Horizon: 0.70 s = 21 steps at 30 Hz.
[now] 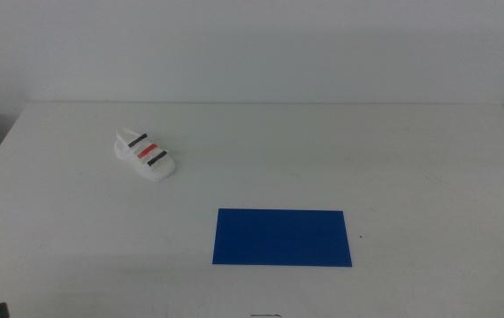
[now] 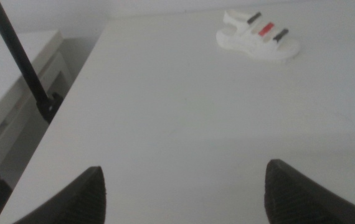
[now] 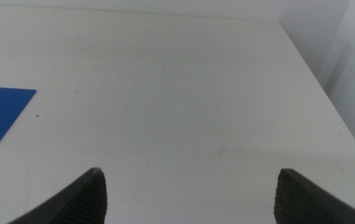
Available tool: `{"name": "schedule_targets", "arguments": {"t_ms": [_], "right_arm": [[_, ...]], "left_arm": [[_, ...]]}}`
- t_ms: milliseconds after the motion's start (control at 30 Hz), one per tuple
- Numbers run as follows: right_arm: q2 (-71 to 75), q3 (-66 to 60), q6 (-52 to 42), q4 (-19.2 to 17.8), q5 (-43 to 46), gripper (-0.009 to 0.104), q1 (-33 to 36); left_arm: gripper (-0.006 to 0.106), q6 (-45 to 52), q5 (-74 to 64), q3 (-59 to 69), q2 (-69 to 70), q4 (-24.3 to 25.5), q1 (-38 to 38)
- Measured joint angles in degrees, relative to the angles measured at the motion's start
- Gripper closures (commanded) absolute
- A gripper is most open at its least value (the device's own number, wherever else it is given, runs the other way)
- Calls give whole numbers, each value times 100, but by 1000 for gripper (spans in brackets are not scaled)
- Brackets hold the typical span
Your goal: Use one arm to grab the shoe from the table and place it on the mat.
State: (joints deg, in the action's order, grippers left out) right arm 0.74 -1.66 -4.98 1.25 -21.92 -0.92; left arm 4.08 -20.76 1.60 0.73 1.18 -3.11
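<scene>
Shoe first: small white chunky-soled shoe [image 1: 145, 156] with three straps across the top, two dark and one red between them, lies on its sole on the large plain white flat tabletop [image 1: 340, 150], in the far-left part of the middle view, toe pointing toward the near right. Sole looks thick and rounded, matte, moulded; open heel strap at the far end. Flat thin rectangular mat of solid deep blue [image 1: 283, 237] lies flat near the front centre of the table, long side running left-right, edges crisp, surface uniform with no visible texture. Shoe and mat well apart, bare white table between them. A tiny dark speck sits on the table just right of the mat. Left gripper [image 2: 184, 193] hangs over the left part of the table, two dark jaws with fine ribbed inner faces spread wide, nothing between them; the shoe shows ahead of it, well apart. A thin black pole [image 2: 18, 59] runs diagonally past the table edge in the left wrist view. Right gripper [image 3: 190, 196] sits over the right part of the table, its dark textured jaws likewise spread wide and empty, a corner of the blue mat visible off to one side. Tabletop smooth, matte, faintly scuffed.
</scene>
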Motion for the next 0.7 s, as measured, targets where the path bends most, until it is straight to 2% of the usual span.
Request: {"name": "schedule_targets", "arguments": {"t_ms": [133, 433, 700], "right_arm": [[0, 0, 0, 0, 0, 1, 0], [0, 0, 0, 0, 0, 1, 0], [0, 0, 0, 0, 0, 1, 0]], "left_arm": [[16, 0, -547, -628, -401, 0, 0], [16, 0, -2044, -3413, -2745, 0, 51], [16, -69, -2381, -5066, -4248, -19, 51]]}}
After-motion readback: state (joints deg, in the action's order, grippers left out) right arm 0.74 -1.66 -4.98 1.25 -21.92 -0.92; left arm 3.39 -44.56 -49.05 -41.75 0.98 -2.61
